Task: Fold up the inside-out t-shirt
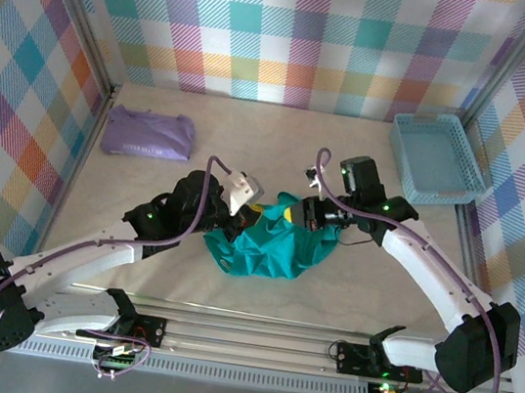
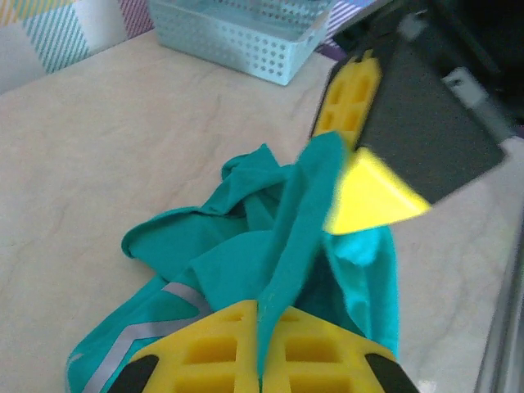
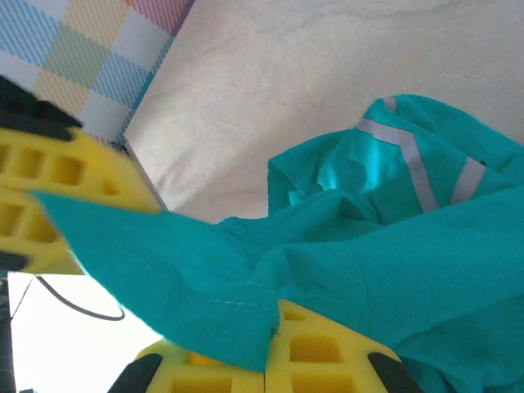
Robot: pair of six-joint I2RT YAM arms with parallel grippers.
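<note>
**Lying crumpled and pinched at two places: the teal-green soft cotton t-shirt [image 1: 275,248]**

The shirt sits bunched in a loose heap on the pale beige table [image 1: 279,150]. It is well apart from the light blue perforated plastic basket [image 1: 438,159], to the basket's left and nearer the arm bases. Pale grey stripes of a print and a stitched hem show among its folds. The left hand [image 2: 260,354] is clamped on a raised fold. The right hand [image 3: 266,360], on the side nearer the basket, is closed on another edge, with cloth stretched between the two.
</note>
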